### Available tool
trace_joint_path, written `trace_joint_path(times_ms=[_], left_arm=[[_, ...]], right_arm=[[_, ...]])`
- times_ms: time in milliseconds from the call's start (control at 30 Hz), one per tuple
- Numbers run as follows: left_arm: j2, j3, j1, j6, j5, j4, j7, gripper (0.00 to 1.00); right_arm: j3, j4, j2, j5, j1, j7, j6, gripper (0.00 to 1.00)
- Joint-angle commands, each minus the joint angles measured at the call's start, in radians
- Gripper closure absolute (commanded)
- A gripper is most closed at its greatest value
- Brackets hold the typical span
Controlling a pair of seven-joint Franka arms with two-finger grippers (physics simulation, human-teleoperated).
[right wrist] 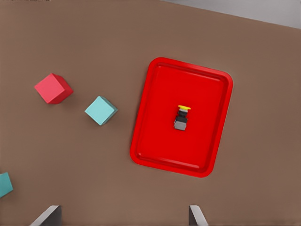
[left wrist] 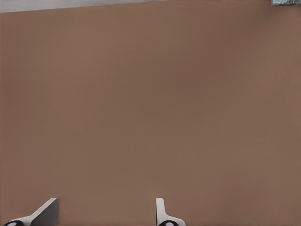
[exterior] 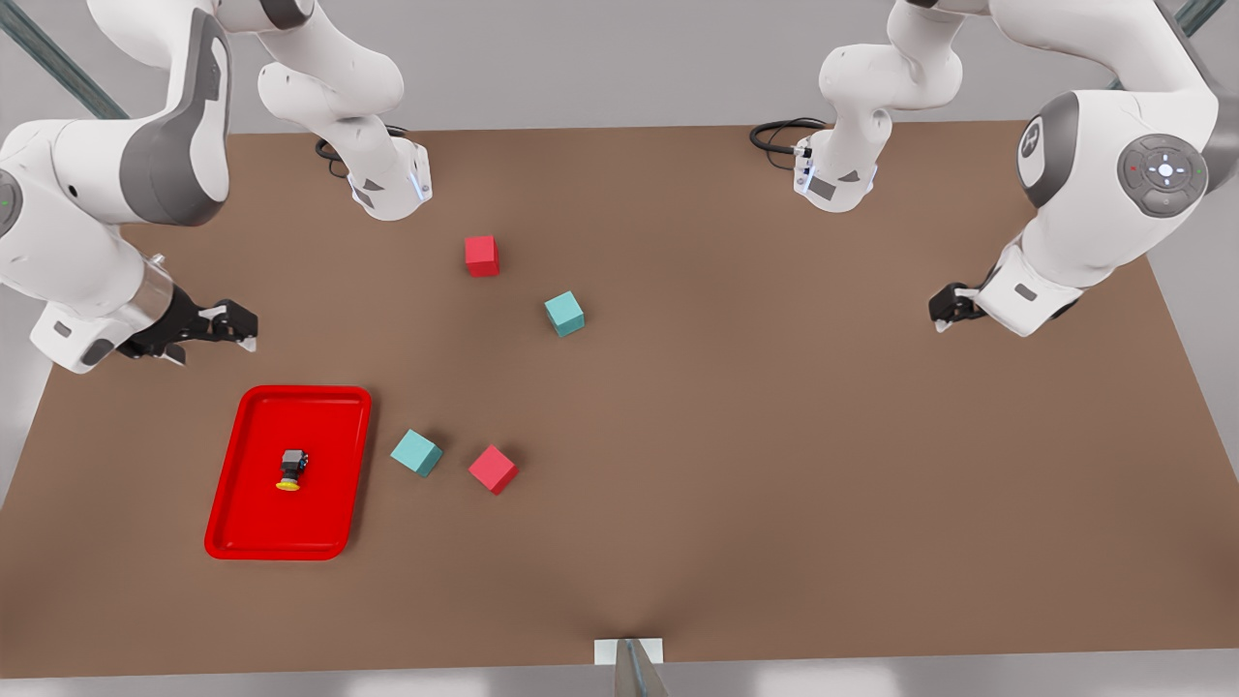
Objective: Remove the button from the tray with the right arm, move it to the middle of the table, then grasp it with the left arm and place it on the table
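Note:
The button (exterior: 291, 469) (right wrist: 181, 117), yellow cap on a dark body, lies on its side in the middle of the red tray (exterior: 290, 393) (right wrist: 188, 64) on the front view's left. My right gripper (exterior: 232, 324) (right wrist: 122, 219) hovers beyond the tray's far end, open, nothing between its fingers. My left gripper (exterior: 944, 312) (left wrist: 103, 217) hangs open over bare table (exterior: 726, 436) at the front view's right, far from the button.
Two cubes, teal (exterior: 416, 452) (right wrist: 101, 110) and red (exterior: 493, 469) (right wrist: 53, 88), sit just beside the tray. Another red cube (exterior: 481, 256) and teal cube (exterior: 564, 314) lie farther back near the table's middle.

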Motion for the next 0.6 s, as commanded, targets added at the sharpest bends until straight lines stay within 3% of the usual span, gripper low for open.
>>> trace_joint_path(times_ms=[0,200,300,567], left_arm=[[0.000,0.000,-0.002,0.011,0.001,0.000,-0.024,0.00],[0.005,0.000,-0.002,0.003,0.001,0.000,-0.024,0.00],[0.009,0.000,-0.002,0.003,0.001,0.000,-0.024,0.00],[0.009,0.000,-0.002,-0.006,0.001,0.000,-0.022,0.00]], right_arm=[[0.000,-0.001,-0.002,0.004,0.000,0.121,0.004,0.00],[-0.002,-0.135,0.161,0.004,-0.059,0.134,0.108,0.00],[-0.007,-0.266,0.251,0.004,-0.102,0.140,0.424,0.00],[-0.005,-0.293,0.457,0.056,-0.175,0.142,0.714,0.00]])
